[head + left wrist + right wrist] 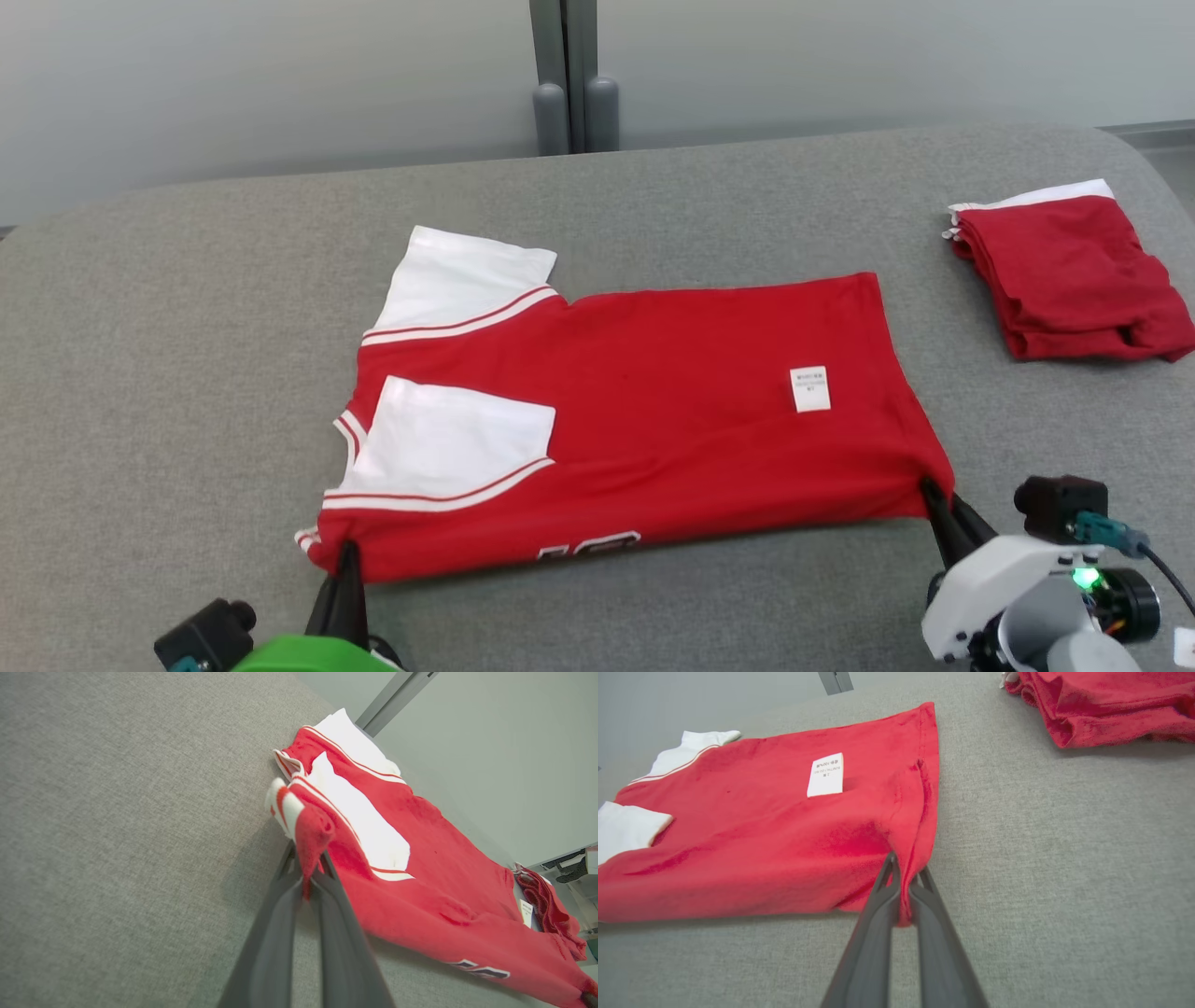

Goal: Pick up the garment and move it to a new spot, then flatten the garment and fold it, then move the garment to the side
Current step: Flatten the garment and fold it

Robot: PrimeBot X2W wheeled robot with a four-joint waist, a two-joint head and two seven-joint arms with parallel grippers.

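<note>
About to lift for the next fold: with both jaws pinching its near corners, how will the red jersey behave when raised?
Likely floppy: the red jersey puckers at both pinched corners, so its middle should sag between them. Probably light, since the thin cloth lies flat on the grey surface. The folded-in white sleeve may slide or flop open.

The garment (653, 439) is red with white sleeves (457, 439) edged in red-and-white stripes and a white label (809, 388); the table (168, 373) is flecked grey; the folded pile (1074, 280) is red with white trim
</note>
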